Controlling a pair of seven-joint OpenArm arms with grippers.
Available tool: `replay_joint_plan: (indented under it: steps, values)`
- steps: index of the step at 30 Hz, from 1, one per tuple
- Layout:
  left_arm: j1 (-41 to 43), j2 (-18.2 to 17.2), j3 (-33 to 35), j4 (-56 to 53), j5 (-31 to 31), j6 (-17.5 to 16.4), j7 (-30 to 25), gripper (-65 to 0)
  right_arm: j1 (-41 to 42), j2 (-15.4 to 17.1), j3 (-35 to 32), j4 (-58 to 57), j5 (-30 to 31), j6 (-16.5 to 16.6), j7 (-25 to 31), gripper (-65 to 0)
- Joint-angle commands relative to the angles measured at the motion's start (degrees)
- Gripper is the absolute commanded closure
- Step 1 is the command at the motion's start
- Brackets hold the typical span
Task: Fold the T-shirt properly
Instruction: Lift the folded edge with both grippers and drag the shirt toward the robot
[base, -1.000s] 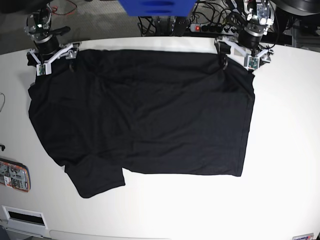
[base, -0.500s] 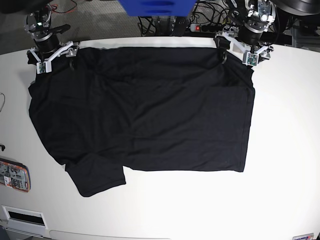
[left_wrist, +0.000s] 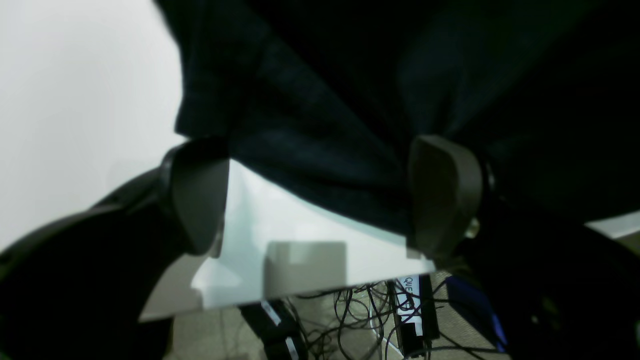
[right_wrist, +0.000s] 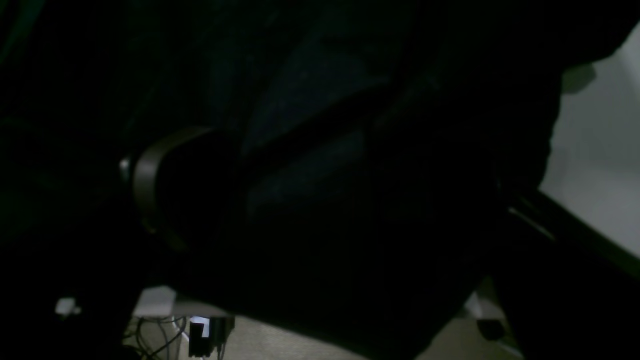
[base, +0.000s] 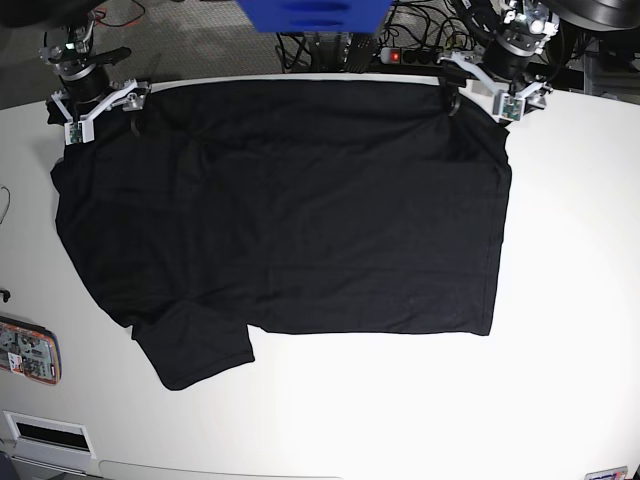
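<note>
1. The T-shirt lies spread flat on the white table, covering most of the far and middle part of the surface. Its far edge runs along the table's far rim.

2. Both grippers sit at that far edge. The left gripper is at the far-right corner of the cloth and the right gripper is at the far-left corner. The cloth extends from the jaws toward the near side of the table.

3. The long axis of the garment runs left to right in the base view. A sleeve projects at the near-left corner, well apart from both grippers. The right gripper is the nearer arm to that sleeve.

4. Left jaws: wide apart. In the left wrist view the two fingers straddle the cloth edge with bare table visible between them. The fabric is not pinched.

5. Right jaws: wide apart, as far as can be judged. The right wrist view is almost entirely dark cloth, with one finger visible. No grip on the fabric is evident.

6. Appearance of the garment: plain black, matte, no print, with shallow wrinkles across the body. It is not yet folded.

7. Judgement: either gripper needs to close on its far corner before any fold toward the near side can begin.
</note>
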Motion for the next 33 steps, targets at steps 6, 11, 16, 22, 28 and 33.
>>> replay_joint_plan:
  steps: [6, 11, 16, 22, 28, 33]
  values:
    - [2.5, -0.1, -1.1, -2.9, 3.9, 2.1, 29.6, -54.2, -1.1, 0.4, 0.4, -0.3, -5.0, -2.0, -5.4, -61.7]
    - [-0.4, -0.9, -1.7, -2.6, 4.0, 2.1, 26.3, -54.2, -1.1, 0.3, -3.2, -0.3, -5.0, -2.0, -5.4, -61.7]
    - [-0.7, -1.7, -2.1, 3.5, 4.0, 2.1, 26.5, -54.2, -1.0, 0.2, -4.3, 3.6, -5.0, -2.1, -5.4, -61.7]
    - [0.7, -1.1, -2.1, 10.7, 3.7, 2.1, 31.4, -54.2, -1.0, 0.2, -2.8, 11.1, -5.0, -2.2, -5.4, -61.7]
    - [1.1, -0.7, -2.2, 10.8, 3.9, 2.1, 31.7, -54.2, -1.0, 0.2, 0.6, 15.9, -5.0, -2.2, -5.4, -61.7]
    - [0.6, -0.8, -2.3, 12.4, 3.9, 2.1, 31.7, -54.2, -1.0, -0.5, 0.3, 16.1, -5.0, -2.2, -5.4, -61.7]
